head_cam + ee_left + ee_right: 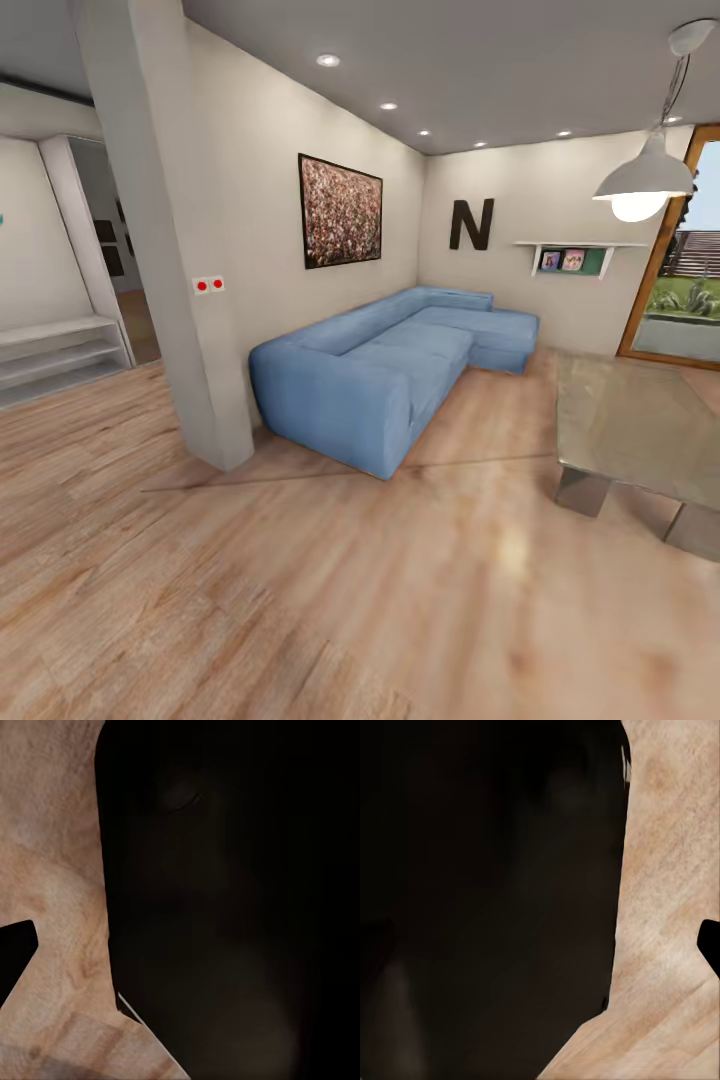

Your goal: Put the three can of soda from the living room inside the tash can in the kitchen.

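From the head view, a living room lies ahead over a light wood plank floor (300, 600). At the far left, low white shelving (60, 350) stands against a wall beside a doorway; its shelves hold nothing that can be made out. Next comes a square pale pillar (170, 250) with a small white switch plate (209, 285) bearing two red dots. Behind it hangs a dark-framed speckled picture (340, 211) on the cream wall. Below that sits a blue corner sofa (390, 365), its long side running along the wall and its short end turning at the far corner. A large black letter N (471, 224) hangs on the back wall. To its right, a white wall shelf (577, 256) carries two small framed pictures. A white pendant lamp (642, 180) hangs above a low glass-topped counter (640, 420) on grey legs. At the far right, a wood-framed glass door (690, 260) opens onto greenery.

No soda can, bin or kitchen can be made out here.

Both wrist views show a dark robot body against the wood floor; whether the jaws are open or closed cannot be told.
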Tool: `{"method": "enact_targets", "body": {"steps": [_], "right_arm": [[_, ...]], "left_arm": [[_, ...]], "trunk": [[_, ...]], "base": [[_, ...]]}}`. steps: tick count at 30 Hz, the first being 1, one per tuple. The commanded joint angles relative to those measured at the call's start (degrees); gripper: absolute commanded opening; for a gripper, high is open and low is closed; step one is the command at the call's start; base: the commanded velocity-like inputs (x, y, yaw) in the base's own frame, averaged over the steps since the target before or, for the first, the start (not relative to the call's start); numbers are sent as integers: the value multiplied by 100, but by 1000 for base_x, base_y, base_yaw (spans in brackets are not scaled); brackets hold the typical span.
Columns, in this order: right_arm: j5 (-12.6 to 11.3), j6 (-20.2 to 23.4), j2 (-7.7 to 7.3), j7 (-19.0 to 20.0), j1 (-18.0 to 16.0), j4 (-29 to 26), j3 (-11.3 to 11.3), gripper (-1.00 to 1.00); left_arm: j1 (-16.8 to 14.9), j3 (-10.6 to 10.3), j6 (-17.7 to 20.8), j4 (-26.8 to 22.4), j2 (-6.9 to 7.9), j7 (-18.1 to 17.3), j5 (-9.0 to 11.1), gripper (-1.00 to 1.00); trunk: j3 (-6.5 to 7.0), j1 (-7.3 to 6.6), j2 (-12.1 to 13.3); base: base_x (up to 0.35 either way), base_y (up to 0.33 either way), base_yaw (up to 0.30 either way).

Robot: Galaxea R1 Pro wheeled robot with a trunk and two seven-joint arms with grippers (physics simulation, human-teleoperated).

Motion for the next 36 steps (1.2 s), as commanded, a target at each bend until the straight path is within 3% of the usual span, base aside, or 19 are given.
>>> {"method": "enact_targets", "body": {"steps": [1, 4, 24, 35, 36], "right_arm": [[29, -15, 33, 30, -33, -33, 31, 100], [37, -19, 41, 20, -132, -131, 40, 100], [37, -19, 41, 20, -248, -184, 40, 100], [-54, -404, -13, -15, -338, -215, -28, 100], [-55, -319, -16, -18, -501, -233, -36, 100]], "left_arm": [[32, 16, -1, -20, 33, -30, 30, 100], [93, 19, -1, -21, 110, -37, 55, 100], [93, 19, -1, -21, 110, -37, 55, 100], [78, 25, -26, -116, 175, 22, 15, 100], [-14, 73, -22, -131, 175, 21, 15, 100]], "trunk": [[0, 0, 1], [0, 0, 1], [0, 0, 1], [0, 0, 1], [0, 0, 1]], "base": [[0, 0, 0], [0, 0, 0], [0, 0, 0], [0, 0, 0], [0, 0, 0]]}}
